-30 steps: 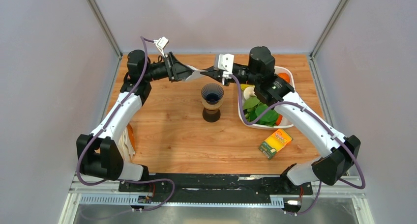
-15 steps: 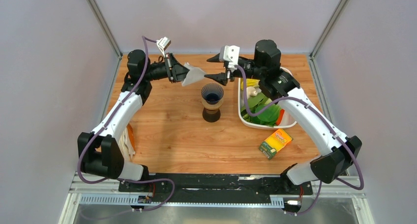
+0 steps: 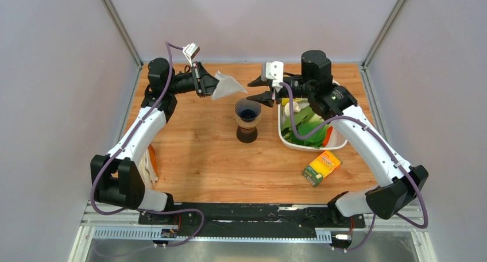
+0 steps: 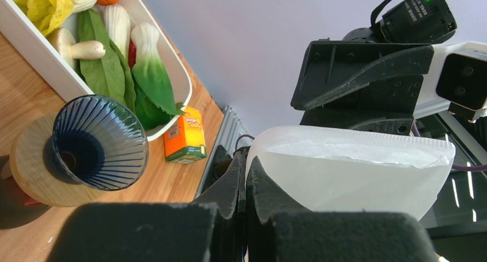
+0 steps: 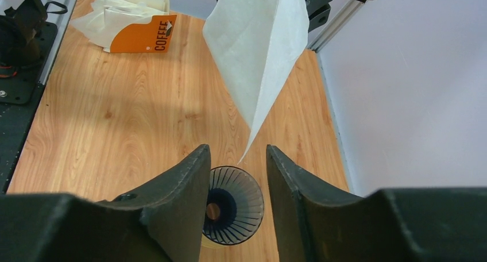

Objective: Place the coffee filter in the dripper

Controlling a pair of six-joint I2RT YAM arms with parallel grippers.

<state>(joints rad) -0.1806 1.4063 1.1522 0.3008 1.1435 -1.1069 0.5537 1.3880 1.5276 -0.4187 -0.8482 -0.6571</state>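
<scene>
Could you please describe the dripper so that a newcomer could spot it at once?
Look at the middle of the wooden table, just left of the white tub of vegetables. The dripper stands there alone, hourglass-shaped, with a ribbed dark blue funnel mouth.

— Where is the coffee filter [image 3: 228, 85] sitting?
— It is hanging in the air, thin and white, folded into a fan; the left gripper [image 3: 211, 87] is pinching its wide end; its narrow tip is pointing away from those fingers.
— And the dripper [image 3: 247, 119]?
— It is standing upright near the middle of the table [image 3: 201, 158]; its tan funnel is opening upward and showing a dark blue ribbed lining, over a dark brown base; the filter is hovering behind and left of its mouth, not touching it.
</scene>
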